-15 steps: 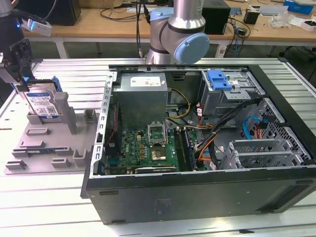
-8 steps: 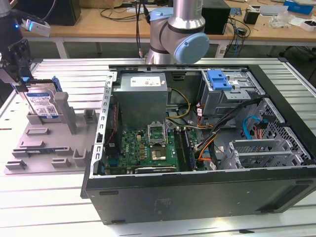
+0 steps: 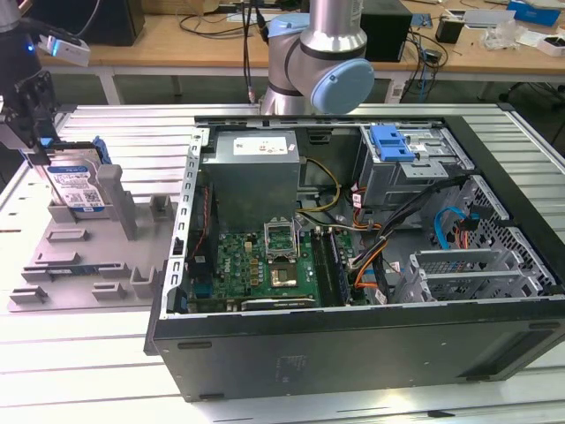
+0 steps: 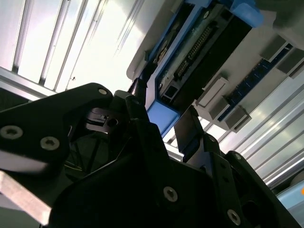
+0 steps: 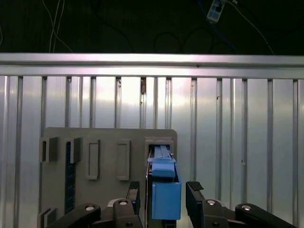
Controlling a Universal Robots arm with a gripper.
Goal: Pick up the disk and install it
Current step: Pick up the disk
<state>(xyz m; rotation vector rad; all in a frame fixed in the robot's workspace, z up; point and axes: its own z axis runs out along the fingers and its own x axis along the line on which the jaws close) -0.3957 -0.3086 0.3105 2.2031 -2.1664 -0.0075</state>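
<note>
**Grasp approach at the parts fixture.** In the exterior view the gripper [image 3: 37, 146] hangs at the upper end of the disk [image 3: 78, 187]. The disk stands on edge in a slot of the grey fixture tray [image 3: 79, 265], at 9 o'clock from the open computer case [image 3: 353, 340] and well apart from it. The grey drive cage with the blue latch [image 3: 399, 143] sits toward 1 o'clock inside that case. In the first wrist view the fingers [image 5: 194, 190] are spread, one on each side of the disk's blue carrier frame [image 5: 166, 199]. A gap shows on both sides, so nothing is gripped. In the second wrist view a finger pad [image 4: 190, 130] lies just beside the frame, apart from it as far as can be told. The step in hand reads as the pick, at the point of closing. To do it well, keep the frame centred between the pads so that both meet it together; a one-sided contact would likely tip the disk in its slot. Set the pads on the flat flanks of the frame rather than on its raised blue tab [image 5: 164, 167]. Hold the gripper square to the disk's plane. Take enough depth that the pads bear on the frame's full width, since a shallow pinch near the edge looks prone to slipping on smooth plastic.
</note>
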